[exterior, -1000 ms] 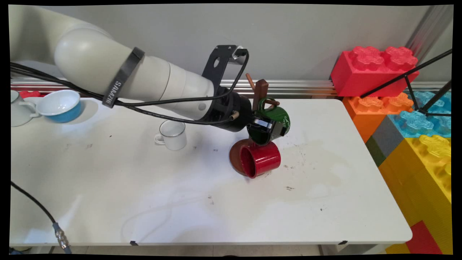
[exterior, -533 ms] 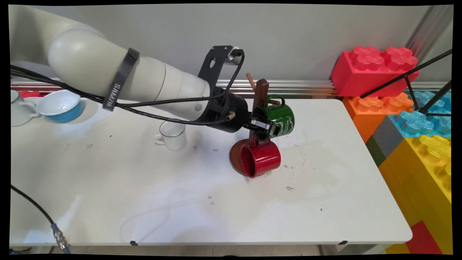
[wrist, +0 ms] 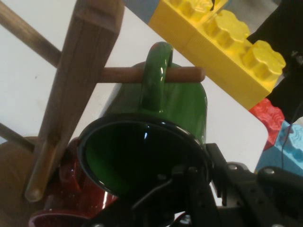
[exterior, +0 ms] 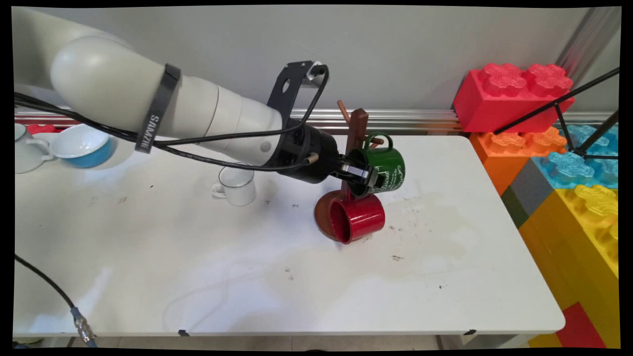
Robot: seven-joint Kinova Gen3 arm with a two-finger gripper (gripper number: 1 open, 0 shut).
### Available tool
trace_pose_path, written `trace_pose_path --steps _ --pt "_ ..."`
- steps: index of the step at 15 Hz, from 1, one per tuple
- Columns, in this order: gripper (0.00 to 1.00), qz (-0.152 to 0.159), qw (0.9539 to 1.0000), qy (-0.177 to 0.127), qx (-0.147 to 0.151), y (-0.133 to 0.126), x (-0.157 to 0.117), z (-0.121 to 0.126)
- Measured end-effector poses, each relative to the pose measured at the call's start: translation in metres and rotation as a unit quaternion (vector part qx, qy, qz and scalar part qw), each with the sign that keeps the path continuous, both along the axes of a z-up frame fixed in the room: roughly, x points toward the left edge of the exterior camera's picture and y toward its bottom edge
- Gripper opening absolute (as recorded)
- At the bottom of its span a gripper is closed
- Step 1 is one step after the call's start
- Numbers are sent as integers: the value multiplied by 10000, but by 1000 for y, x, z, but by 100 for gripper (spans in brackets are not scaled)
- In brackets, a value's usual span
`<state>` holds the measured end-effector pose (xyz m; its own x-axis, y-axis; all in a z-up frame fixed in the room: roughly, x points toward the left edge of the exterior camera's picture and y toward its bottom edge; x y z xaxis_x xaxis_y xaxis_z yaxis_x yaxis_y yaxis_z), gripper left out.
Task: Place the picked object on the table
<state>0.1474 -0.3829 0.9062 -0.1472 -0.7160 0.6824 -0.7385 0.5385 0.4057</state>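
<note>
Jaws clamped on the rim of the green mug (exterior: 386,167), one finger inside the mouth and one outside, as far as I can read it from the hand view; my gripper (exterior: 365,177) sits just right of centre in the main frame. I see the green mug tipped on its side, mouth towards the lower left of the frame, with its handle looped over a peg of the brown wooden mug tree (exterior: 357,129). In the hand view the green handle (wrist: 156,75) hangs on the horizontal peg (wrist: 182,74), and the tree's post (wrist: 80,80) runs diagonally across the left of the frame.

Below the green mug in the main frame, a red mug (exterior: 358,217) lies on its side with its mouth to the lower left, in front of the tree's round base (exterior: 322,213); I cannot tell whether it hangs from a peg.

Left of centre on the tabletop (exterior: 247,277), a small white mug (exterior: 236,185) stands upright. At the far left edge sit a blue bowl with white inside (exterior: 83,144) and part of a white cup (exterior: 23,155). Large toy bricks (exterior: 554,148) in red, orange, blue and yellow are stacked along the right edge of the frame.
</note>
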Motion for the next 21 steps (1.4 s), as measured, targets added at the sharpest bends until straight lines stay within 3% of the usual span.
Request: trace_pose_path --steps 14,21 --pt "0 -345 9987 303 210 23 -4 21" --pt "0 -497 9983 190 235 32 10 37"
